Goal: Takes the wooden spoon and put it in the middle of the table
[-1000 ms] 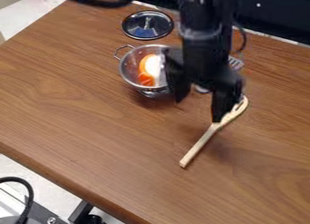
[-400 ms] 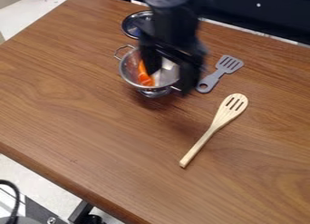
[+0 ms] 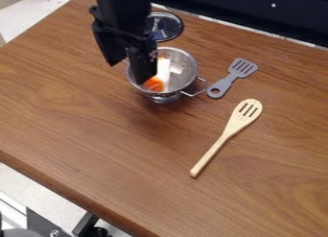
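My black gripper (image 3: 126,74) hangs over the left side of the metal colander, at the upper left of the table (image 3: 83,130). It stands open, its two fingers apart with nothing between them. The wooden spoon (image 3: 221,138) lies flat on the table, right of centre, well to the lower right of the gripper. Its slotted head points to the upper right and its handle to the lower left.
The colander (image 3: 186,68) holds an orange and white item (image 3: 156,82). Behind it lies a round lid (image 3: 168,26). A grey slotted spatula (image 3: 228,80) rests between the colander and the spoon. The table's front edge runs along the lower left.
From above the spoon's head, the gripper has moved to the upper left, across the colander to its left side. The spoon has stayed in place, and the grey spatula is uncovered.
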`<state>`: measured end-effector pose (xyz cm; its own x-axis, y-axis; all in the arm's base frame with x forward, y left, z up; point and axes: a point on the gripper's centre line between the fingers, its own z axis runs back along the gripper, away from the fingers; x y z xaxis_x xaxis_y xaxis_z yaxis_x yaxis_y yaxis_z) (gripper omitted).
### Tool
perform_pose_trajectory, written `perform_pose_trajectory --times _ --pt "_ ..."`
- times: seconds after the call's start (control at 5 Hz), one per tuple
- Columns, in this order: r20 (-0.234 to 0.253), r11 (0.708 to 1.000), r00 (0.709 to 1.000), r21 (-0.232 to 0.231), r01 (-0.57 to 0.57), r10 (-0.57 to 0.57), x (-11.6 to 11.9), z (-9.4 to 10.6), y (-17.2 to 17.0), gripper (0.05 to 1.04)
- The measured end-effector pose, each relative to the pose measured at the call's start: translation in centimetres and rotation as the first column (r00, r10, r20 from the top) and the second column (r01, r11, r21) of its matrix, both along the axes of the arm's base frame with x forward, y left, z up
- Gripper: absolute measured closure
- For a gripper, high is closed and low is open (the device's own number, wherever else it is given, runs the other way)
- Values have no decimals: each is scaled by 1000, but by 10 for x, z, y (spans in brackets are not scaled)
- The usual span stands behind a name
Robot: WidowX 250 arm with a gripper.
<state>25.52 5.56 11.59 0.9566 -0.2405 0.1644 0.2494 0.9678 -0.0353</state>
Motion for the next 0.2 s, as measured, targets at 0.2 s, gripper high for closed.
perform_pose_trajectory --times 0.2 --pt "5 999 999 35 35 -35 -11 -8 26 83"
